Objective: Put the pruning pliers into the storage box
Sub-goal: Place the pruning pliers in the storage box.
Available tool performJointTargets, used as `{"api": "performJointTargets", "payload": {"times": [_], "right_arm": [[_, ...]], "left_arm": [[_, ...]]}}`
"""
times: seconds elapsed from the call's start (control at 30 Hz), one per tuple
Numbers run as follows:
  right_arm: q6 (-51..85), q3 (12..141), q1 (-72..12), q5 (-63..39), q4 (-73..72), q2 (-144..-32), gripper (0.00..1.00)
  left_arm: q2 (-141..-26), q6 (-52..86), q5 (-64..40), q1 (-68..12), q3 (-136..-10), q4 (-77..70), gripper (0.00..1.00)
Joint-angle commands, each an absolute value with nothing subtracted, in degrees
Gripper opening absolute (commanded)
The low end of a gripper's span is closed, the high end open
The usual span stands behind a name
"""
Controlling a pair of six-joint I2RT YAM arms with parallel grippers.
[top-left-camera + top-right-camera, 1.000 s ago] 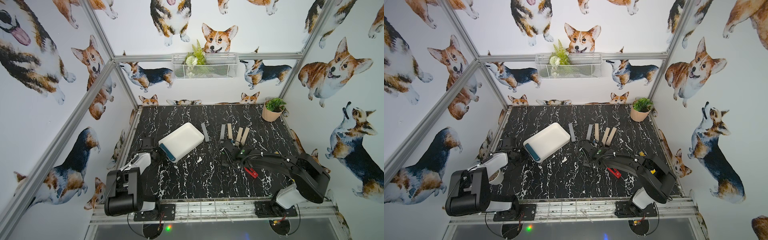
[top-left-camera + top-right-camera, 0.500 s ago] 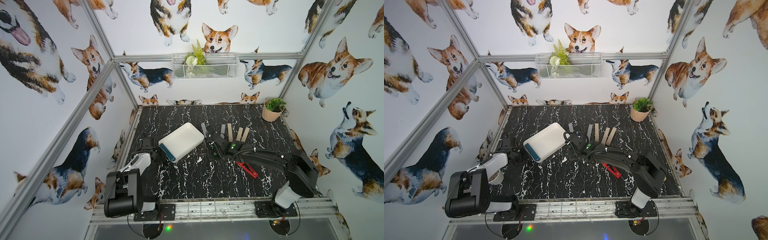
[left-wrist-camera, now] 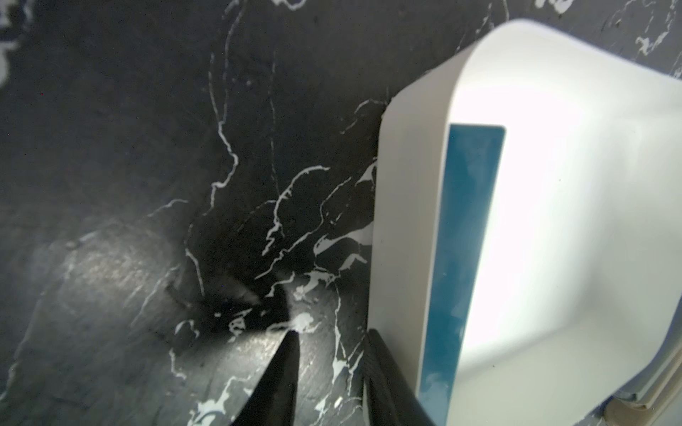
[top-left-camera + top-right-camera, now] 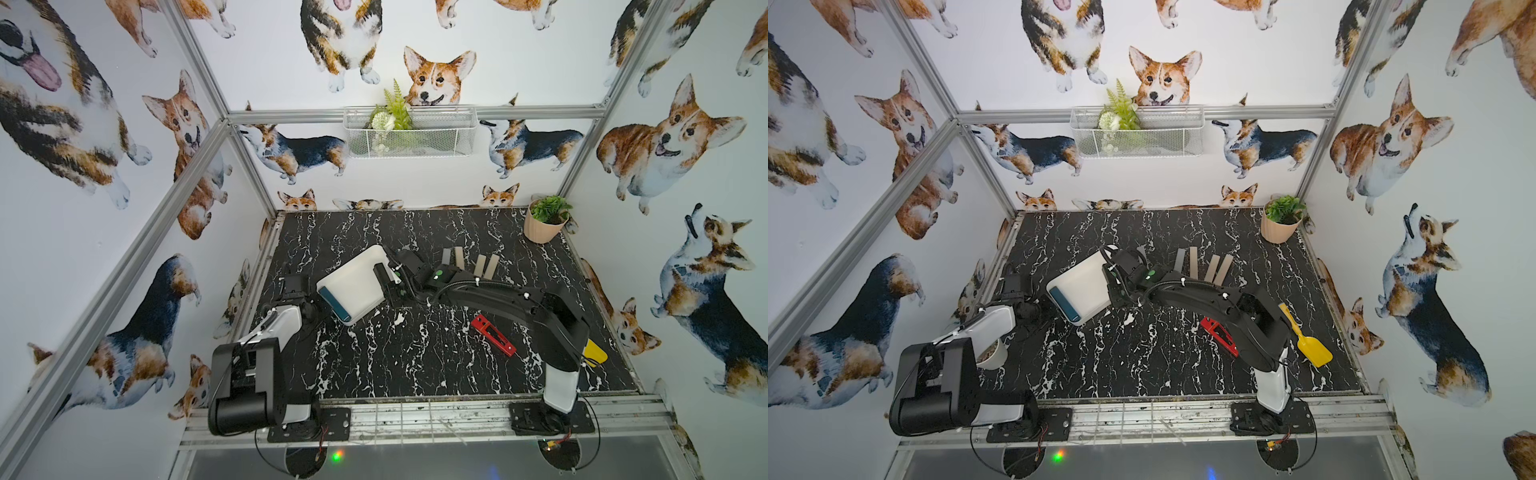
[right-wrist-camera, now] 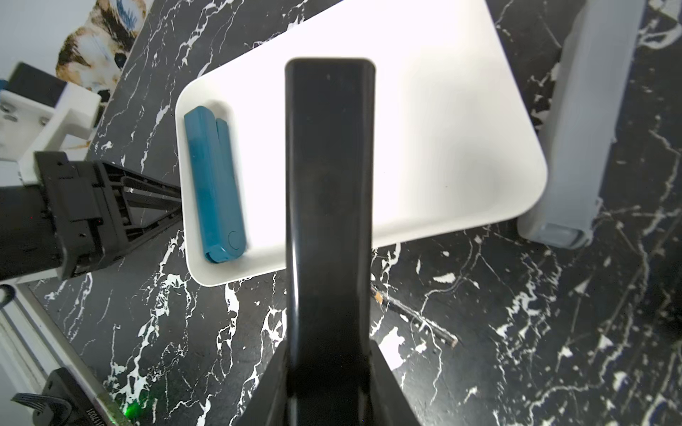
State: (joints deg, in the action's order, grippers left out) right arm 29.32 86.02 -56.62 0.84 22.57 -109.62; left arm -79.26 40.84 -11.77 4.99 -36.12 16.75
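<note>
The white storage box [image 4: 357,286] [image 4: 1086,286] lies left of the table's middle, with a teal pruning plier [image 4: 334,305] [image 5: 216,184] [image 3: 465,258] inside along its near-left wall. My right gripper [image 5: 328,346] [image 4: 388,282] is shut on a black plier [image 5: 330,203] and holds it above the box's right part. My left gripper [image 3: 330,333] [image 4: 309,309] rests low at the box's left end, open with nothing between its fingers; one finger lies against the outer wall. A grey plier [image 5: 575,121] lies just beyond the box. One grey [image 4: 446,257] and three beige pliers [image 4: 480,266] stand in a row behind. The red one [image 4: 492,334] lies in front.
A potted plant [image 4: 544,220] stands in the back right corner. A yellow shovel [image 4: 1306,336] lies at the right, behind my right arm. A wire basket [image 4: 409,133] hangs on the back wall. A small white pot [image 4: 992,353] sits under my left arm.
My right arm has swung left from the row of pliers, carrying the black one to above the storage box. The left arm has stayed where it was.
</note>
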Motion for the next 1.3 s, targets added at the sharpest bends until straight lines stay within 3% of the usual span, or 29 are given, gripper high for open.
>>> {"api": "performJointTargets", "payload": {"times": [0.0,0.63,1.27], "right_arm": [[25.30,89.51,-56.60,-0.42,20.99,-112.07,0.00],[19.29,110.45,-57.98,-5.43,24.70,-128.56,0.00],[18.20,121.99,-59.90,-6.69,28.34,-139.60,0.00]], "left_arm": [[-78.84,40.52,-11.12,5.01,-36.73,18.45,0.33],[-79.17,40.52,-10.99,5.02,-36.39,18.05,0.33],[-78.16,40.87,-11.19,5.02,-35.24,17.58,0.33]]}}
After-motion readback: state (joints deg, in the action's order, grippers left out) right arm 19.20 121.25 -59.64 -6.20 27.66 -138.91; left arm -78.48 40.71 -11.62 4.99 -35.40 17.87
